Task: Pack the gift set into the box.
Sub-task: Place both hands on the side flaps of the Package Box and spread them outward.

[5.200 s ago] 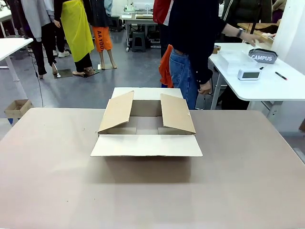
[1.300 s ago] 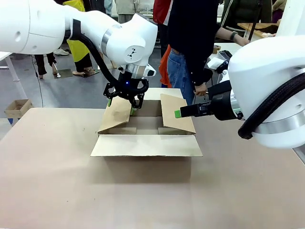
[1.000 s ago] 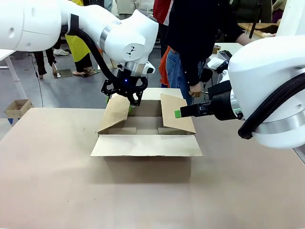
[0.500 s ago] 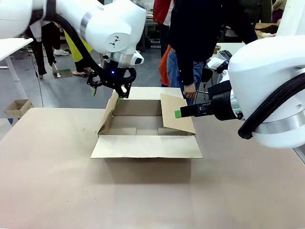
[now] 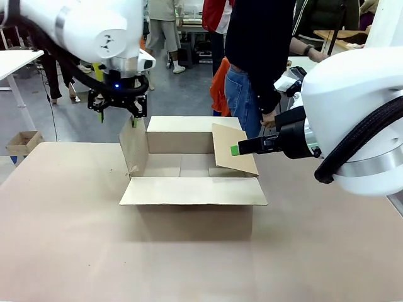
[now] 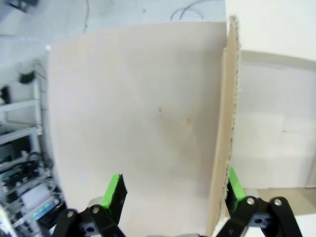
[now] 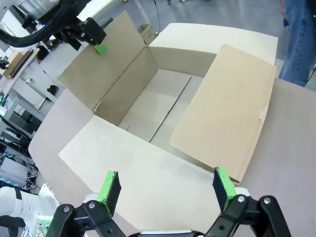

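We look down past our left gripper, its two green-padded fingers spread wide apart, with an upright cardboard flap running away from it edge-on. The flap stands between the fingers, just beside the one on the box side; we cannot tell whether they touch. Beyond the free finger lies the bare beige table with grey floor and shelves past its edge, and on the flap's other side is the pale inside of the box.
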